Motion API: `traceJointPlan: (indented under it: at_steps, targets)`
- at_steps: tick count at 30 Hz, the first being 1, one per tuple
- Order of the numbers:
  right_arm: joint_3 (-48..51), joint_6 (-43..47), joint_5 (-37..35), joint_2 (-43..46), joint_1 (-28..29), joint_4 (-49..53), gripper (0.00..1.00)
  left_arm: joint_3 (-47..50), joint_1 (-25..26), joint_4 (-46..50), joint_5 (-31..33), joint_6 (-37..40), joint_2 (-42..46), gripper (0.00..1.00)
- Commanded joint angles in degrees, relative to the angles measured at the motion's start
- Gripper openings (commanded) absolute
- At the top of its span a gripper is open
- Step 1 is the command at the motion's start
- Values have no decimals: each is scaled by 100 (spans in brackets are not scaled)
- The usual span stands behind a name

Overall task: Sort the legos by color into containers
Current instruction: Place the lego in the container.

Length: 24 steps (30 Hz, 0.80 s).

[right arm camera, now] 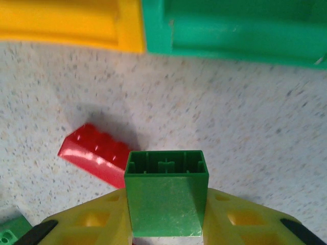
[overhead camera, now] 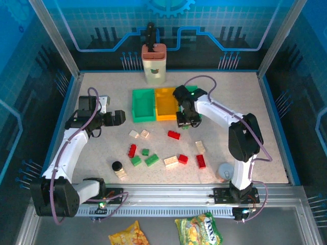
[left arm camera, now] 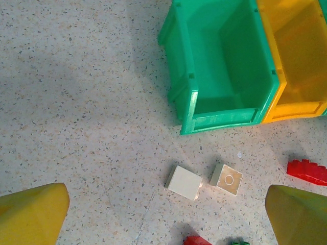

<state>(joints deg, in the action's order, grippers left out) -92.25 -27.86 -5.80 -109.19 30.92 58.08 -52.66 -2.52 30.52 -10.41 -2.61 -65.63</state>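
The top external camera looks steeply down from high behind the near edge, taking in the whole speckled grey tabletop (overhead camera: 245,97). The left wrist camera faces down from moderate height onto the open green rectangular plastic bin (left arm camera: 219,66) and the orange-yellow plastic bin (left arm camera: 301,51) beside it, both shared with the overhead view. The right wrist camera sits low and close, sharing the long red studded plastic brick (right arm camera: 94,153) with both others.

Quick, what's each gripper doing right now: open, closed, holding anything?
Left gripper: open, holding nothing.
Right gripper: closed on a green lego brick.
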Motion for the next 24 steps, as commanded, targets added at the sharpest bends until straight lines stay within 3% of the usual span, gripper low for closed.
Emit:
traceJointPlan:
  at_steps: [1, 10, 24]
  targets:
    - [-475, 343, -31, -303, -264, 210, 37, 11, -47, -102, -186, 21, 65, 99]
    - [-1814, 886, -131, -1296, -816, 392, 36, 19, -46, -95, -150, 40, 67, 99]
    - [-4034, 1401, -4, -2977, -1154, 1001, 36, 54, -46, -161, -168, 49, 20, 99]
